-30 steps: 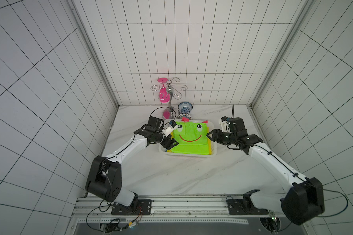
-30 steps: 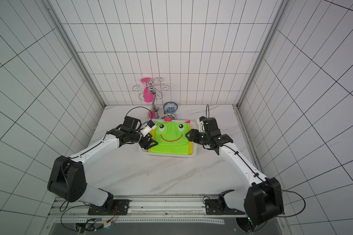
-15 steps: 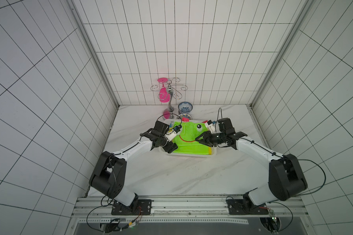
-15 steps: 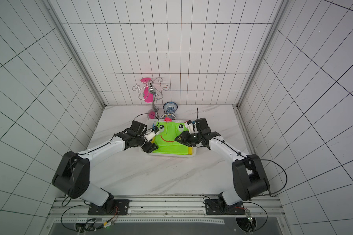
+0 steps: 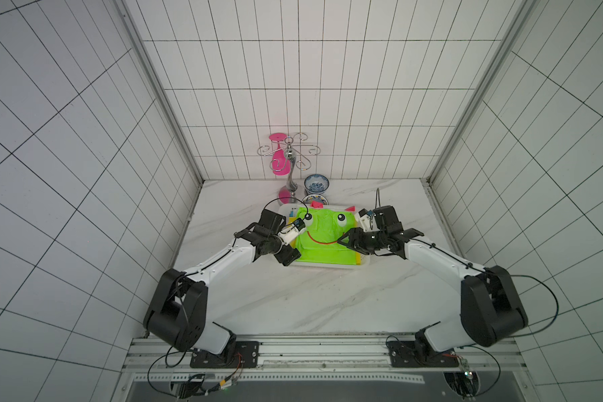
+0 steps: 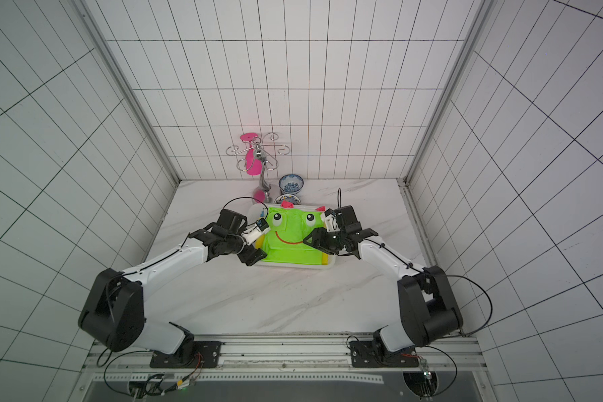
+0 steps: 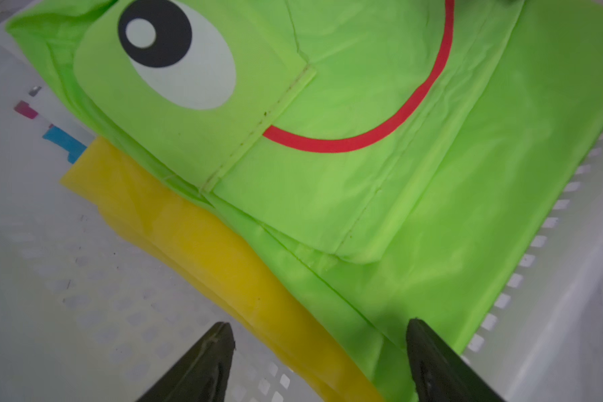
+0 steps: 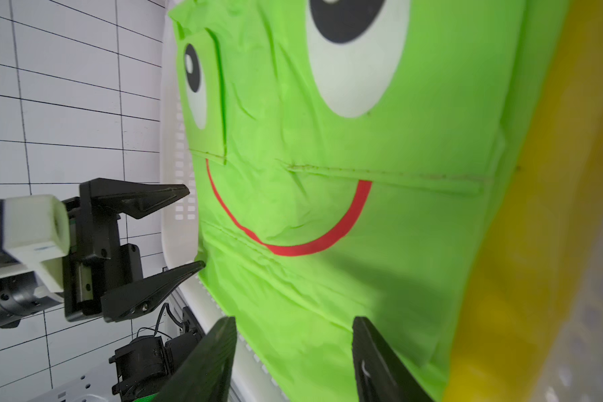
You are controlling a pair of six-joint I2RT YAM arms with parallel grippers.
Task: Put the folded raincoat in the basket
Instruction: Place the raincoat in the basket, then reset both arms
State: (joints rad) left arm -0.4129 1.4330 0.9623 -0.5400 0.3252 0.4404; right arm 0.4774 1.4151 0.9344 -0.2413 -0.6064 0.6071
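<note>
Marble table (image 5: 328, 302) bears basket (image 5: 328, 267); bowls (image 5: 316, 183); rack (image 5: 290, 174).

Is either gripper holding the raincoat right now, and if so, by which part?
Nothing is held. The left gripper and right gripper both stand open at the edges of the green raincoat, which lies in the basket.
</note>
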